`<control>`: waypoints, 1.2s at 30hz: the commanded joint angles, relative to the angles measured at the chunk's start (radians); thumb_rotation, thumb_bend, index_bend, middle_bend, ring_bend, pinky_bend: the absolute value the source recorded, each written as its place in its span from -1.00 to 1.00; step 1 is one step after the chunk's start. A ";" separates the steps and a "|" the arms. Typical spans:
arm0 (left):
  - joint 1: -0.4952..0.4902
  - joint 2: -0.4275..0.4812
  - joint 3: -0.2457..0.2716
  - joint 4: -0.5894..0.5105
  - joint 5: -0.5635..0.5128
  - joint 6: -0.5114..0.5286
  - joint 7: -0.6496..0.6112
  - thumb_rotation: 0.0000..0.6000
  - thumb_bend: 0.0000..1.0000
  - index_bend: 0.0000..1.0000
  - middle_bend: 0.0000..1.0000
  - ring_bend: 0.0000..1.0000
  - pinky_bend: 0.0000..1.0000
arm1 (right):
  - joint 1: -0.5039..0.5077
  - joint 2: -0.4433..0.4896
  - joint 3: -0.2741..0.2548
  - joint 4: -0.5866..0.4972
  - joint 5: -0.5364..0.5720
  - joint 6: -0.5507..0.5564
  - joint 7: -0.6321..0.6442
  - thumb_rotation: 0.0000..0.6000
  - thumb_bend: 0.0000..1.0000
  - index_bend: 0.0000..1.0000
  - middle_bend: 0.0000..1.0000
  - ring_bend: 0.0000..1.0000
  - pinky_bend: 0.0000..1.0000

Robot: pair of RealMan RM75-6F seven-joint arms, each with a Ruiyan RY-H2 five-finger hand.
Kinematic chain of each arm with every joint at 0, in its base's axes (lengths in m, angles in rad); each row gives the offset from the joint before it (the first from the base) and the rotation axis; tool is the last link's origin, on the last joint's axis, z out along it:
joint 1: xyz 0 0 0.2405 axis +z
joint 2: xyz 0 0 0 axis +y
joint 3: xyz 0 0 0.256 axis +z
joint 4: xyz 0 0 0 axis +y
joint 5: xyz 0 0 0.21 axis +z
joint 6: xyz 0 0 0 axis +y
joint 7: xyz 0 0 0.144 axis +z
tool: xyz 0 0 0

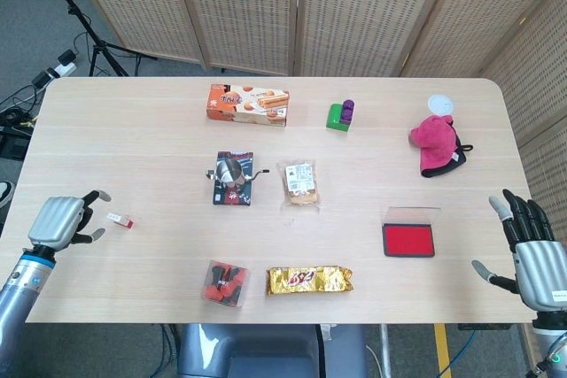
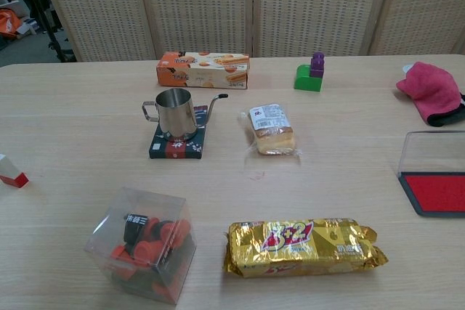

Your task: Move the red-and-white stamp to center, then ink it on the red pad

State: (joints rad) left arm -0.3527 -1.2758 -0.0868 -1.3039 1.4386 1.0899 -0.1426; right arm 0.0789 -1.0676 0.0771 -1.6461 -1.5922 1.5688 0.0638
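Wicker screens stand behind a pale wooden tabletop (image 1: 133, 139) that carries a scatter of snacks and small goods. Far out on its left side lies the red-and-white stamp (image 1: 120, 219), flat on the wood, its long axis running roughly left to right with the red end pointing toward the middle of the tabletop; the chest view catches it at the very left edge (image 2: 11, 172). The left hand (image 1: 64, 221) sits just beside it, on the outer side, so the stamp lies to that hand's inner side, close to its fingertips (image 1: 97, 195) but not touching. The fingers are loosely spread and hold nothing. The right hand (image 1: 532, 254) hovers off the opposite edge, fingers wide and empty, well apart from the stamp though near the red pad (image 1: 408, 239), whose clear lid stands open behind it.

By my reading, the left hand is plainly the one to take the stamp, with a short reach inward and a pinch across its narrow sides. The pad then lies across the tabletop, past the kettle (image 1: 232, 171) and the gold snack packet (image 1: 310, 280).
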 commanded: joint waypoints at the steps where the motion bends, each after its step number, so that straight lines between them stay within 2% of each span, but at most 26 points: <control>1: -0.014 -0.020 0.004 0.034 -0.017 -0.035 -0.014 1.00 -0.53 -0.13 0.92 0.95 1.00 | 0.002 -0.001 0.000 0.000 0.000 -0.004 -0.001 1.00 -1.00 -1.00 -1.00 -1.00 -1.00; 19: -0.065 -0.108 0.010 0.175 -0.071 -0.125 -0.026 1.00 -0.53 -0.10 0.92 0.95 1.00 | 0.009 0.001 -0.001 0.000 0.015 -0.027 0.006 1.00 -1.00 -1.00 -1.00 -1.00 -1.00; 36: -0.098 -0.145 0.007 0.182 -0.106 -0.159 0.045 1.00 -0.43 0.07 0.92 0.95 1.00 | 0.012 0.008 0.003 0.000 0.031 -0.039 0.029 1.00 -1.00 -1.00 -1.00 -1.00 -1.00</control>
State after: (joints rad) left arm -0.4501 -1.4204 -0.0799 -1.1217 1.3331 0.9314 -0.0989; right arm 0.0912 -1.0599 0.0797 -1.6464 -1.5615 1.5302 0.0934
